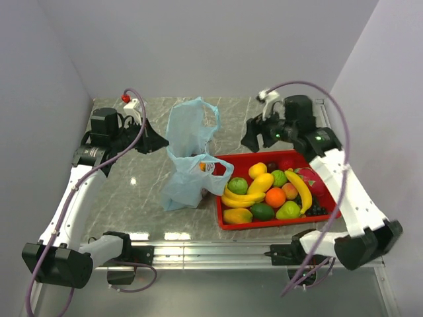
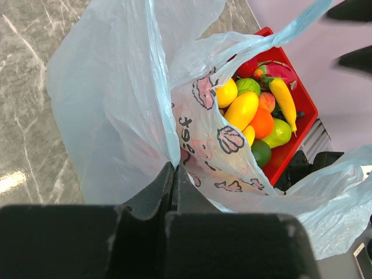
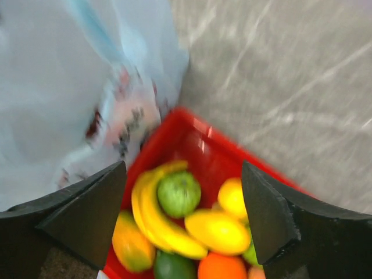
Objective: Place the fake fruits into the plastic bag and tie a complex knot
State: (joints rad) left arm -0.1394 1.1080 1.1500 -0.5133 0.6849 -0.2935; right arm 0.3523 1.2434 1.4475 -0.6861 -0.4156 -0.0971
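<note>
At the centre of the top view the plastic bag [image 1: 187,142] stands open just left of the red tray [image 1: 277,225] holding the fake fruits [image 1: 268,188], its film pinched between the 2 closed fingers of the left gripper [image 2: 173,177], while the right gripper [image 3: 183,209] hangs spread wide over the tray.

Grey marble table [image 1: 132,205], plastic bag [image 1: 187,183] (light-blue), red tray [image 1: 243,163]

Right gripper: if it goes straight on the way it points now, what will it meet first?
Probably the light-blue plastic bag: it stands ahead of the open fingers of the right gripper. Blurred view, so depth is unsure.
</note>
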